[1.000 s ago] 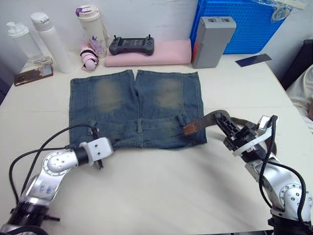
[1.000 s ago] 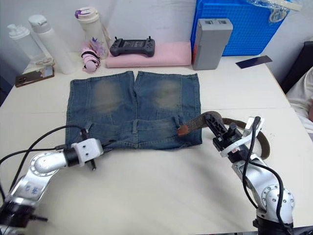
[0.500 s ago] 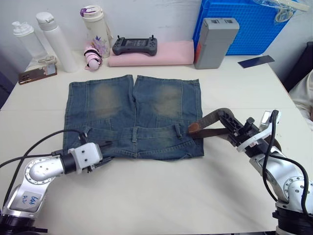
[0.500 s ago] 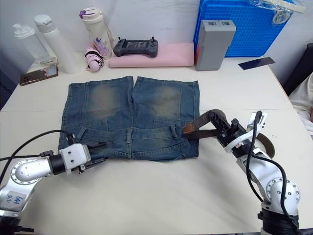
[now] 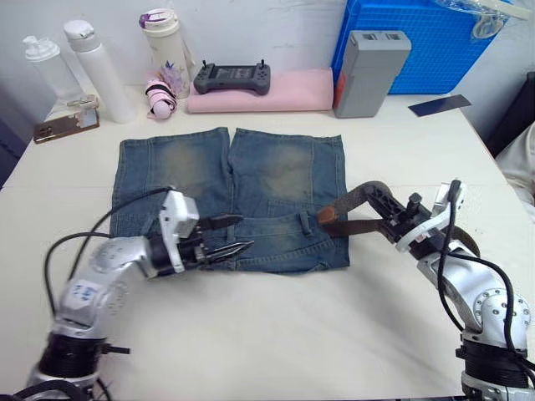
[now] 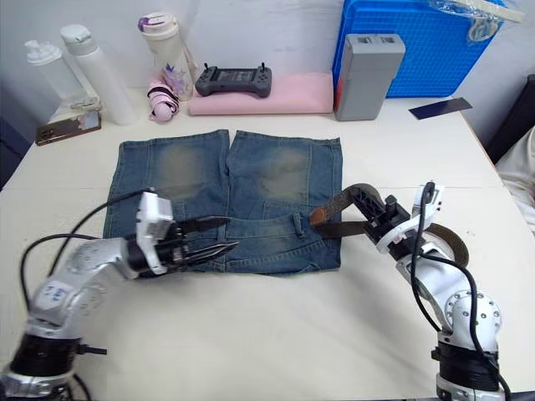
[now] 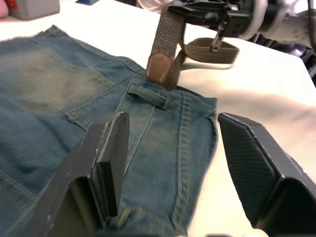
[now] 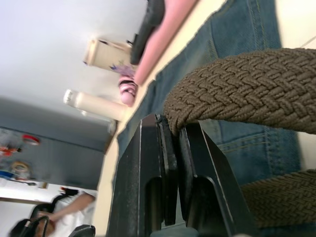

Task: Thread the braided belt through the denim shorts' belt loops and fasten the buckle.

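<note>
The denim shorts [image 5: 251, 180] lie flat on the table, waistband toward me. My left gripper [image 5: 245, 233] hovers open over the waistband's middle, fingers [image 7: 106, 148] spread wide with nothing between them. A belt loop [image 7: 148, 96] lies just ahead of it. My right gripper [image 5: 380, 203] is shut on the braided belt [image 8: 247, 89], holding it arched off the table at the shorts' right edge. The belt's tan leather tip [image 5: 328, 215] rests on the waistband beside the right belt loop [image 5: 303, 221]. The rest of the belt [image 6: 443, 238] curls behind my right arm. The buckle is hidden.
Along the back stand two white bottles [image 5: 92, 71], a tumbler [image 5: 163, 42], a phone [image 5: 63, 127], a black controller [image 5: 227, 78] on pink folded cloth [image 5: 276, 90], a grey box [image 5: 368, 71] and a blue crate [image 5: 426, 42]. Bare table lies in front of the shorts.
My left gripper has moved right from the shorts' left corner to the middle of the waistband and now stands open. The right gripper still holds the belt in about the same place.
</note>
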